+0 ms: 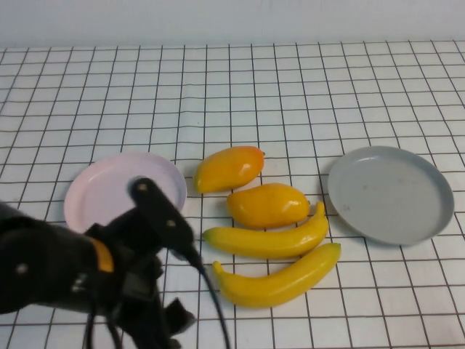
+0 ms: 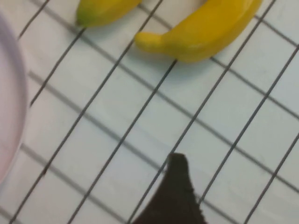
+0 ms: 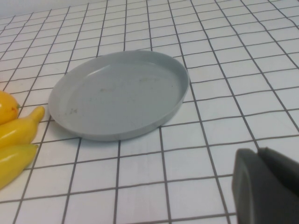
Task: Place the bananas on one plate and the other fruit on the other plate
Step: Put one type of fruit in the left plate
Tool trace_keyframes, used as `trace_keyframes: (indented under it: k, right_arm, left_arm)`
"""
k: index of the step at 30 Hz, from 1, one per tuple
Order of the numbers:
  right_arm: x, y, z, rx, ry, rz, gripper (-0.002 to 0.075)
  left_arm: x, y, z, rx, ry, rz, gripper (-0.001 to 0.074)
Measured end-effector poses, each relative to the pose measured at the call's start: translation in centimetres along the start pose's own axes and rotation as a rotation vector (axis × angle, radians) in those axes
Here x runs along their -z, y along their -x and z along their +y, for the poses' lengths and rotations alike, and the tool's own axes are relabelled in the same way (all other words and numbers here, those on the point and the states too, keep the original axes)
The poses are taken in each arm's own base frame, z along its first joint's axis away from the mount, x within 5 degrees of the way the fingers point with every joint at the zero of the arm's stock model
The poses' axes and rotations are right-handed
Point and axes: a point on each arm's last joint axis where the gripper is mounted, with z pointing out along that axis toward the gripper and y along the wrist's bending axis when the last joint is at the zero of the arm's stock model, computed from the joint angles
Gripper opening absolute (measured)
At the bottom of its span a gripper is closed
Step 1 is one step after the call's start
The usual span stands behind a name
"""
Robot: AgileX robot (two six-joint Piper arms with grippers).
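The left gripper [image 1: 163, 320] hung low at the table's near edge, left of centre; only one finger showed, so whether it stood apart could not be told. The right gripper [image 3: 266, 186], fingers pressed together, sat near the grey-blue plate [image 1: 391, 193]. Just to the right of the left arm lay the near banana [image 1: 278, 277], then the second banana [image 1: 269, 238], touching it. Behind them rested two orange-yellow fruits [image 1: 268, 205], between the pale pink plate [image 1: 109, 185] on the left and the grey-blue one.
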Motion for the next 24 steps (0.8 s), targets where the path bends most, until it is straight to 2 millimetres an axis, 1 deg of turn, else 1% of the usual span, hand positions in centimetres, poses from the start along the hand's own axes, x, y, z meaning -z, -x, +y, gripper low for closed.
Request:
trace_keyframes:
  k: [1, 2, 3, 6, 9, 15, 19, 24]
  right_arm:
    - [0.0, 0.0, 0.0, 0.000, 0.000, 0.000, -0.0016]
    - [0.0, 0.0, 0.0, 0.000, 0.000, 0.000, -0.0016]
    - [0.0, 0.0, 0.0, 0.000, 0.000, 0.000, -0.0017]
    - [0.0, 0.0, 0.0, 0.000, 0.000, 0.000, -0.0017]
    - [0.0, 0.0, 0.0, 0.000, 0.000, 0.000, -0.0016]
    - [0.0, 0.0, 0.0, 0.000, 0.000, 0.000, -0.0016]
    - [0.0, 0.0, 0.0, 0.000, 0.000, 0.000, -0.0016]
    - [0.0, 0.0, 0.0, 0.000, 0.000, 0.000, -0.0016]
  left_arm:
    - [-0.5, 0.8, -0.3, -0.025, -0.009, -0.002, 0.0526]
    - [-1.3, 1.7, -0.7, -0.049, -0.022, -0.002, 0.0561]
    - [-2.0, 2.6, -0.9, -0.071, -0.029, 0.000, 0.0584]
    - [-3.6, 5.0, -1.0, -0.130, -0.025, 0.014, 0.0614]
    - [-4.7, 7.4, -0.4, -0.170, 0.000, 0.011, 0.0622]
    - [-5.6, 12.3, 1.1, -0.236, 0.073, -0.041, 0.0625]
    - [-6.9, 14.8, 2.3, -0.259, 0.102, -0.060, 0.0627]
    - [-9.9, 16.7, 4.0, -0.278, 0.117, -0.048, 0.0627]
